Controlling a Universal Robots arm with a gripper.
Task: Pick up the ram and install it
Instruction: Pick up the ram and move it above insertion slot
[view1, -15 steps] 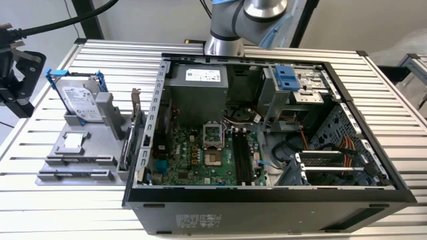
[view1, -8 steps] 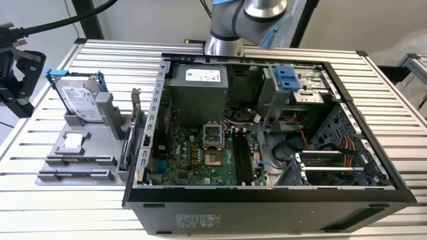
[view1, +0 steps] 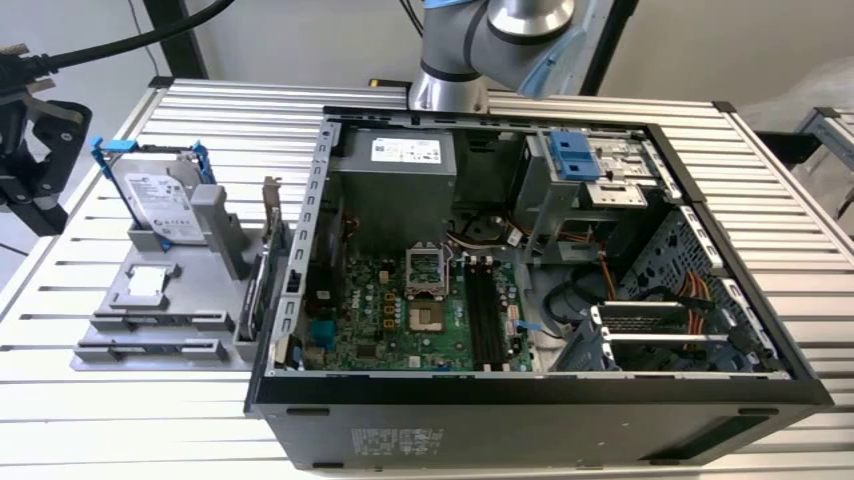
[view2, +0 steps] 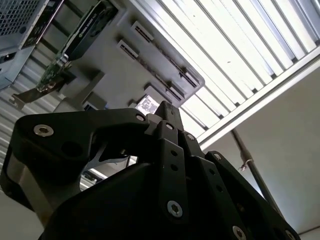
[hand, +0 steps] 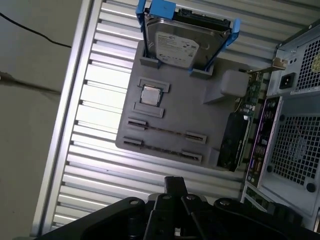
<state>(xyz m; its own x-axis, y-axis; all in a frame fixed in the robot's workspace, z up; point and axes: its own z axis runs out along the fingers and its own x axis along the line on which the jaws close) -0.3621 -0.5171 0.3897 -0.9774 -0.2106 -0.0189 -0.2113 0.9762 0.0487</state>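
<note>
We judge this the approach: the gripper (hand: 175, 186) hangs at the gray holder's (view1: 187, 300) 11 o'clock in the exterior view, and it is closed. The ram (hand: 165, 131) seems to stand edge-up in that holder, ungrasped; gripping it calls for squaring to that thin edge.

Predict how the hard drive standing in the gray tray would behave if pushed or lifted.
The hard drive looks like a solid metal box, so it is probably rigid and heavy for its size. It stands on a narrow edge in low brackets on the gray tray, so a sideways push might tip it.
</note>
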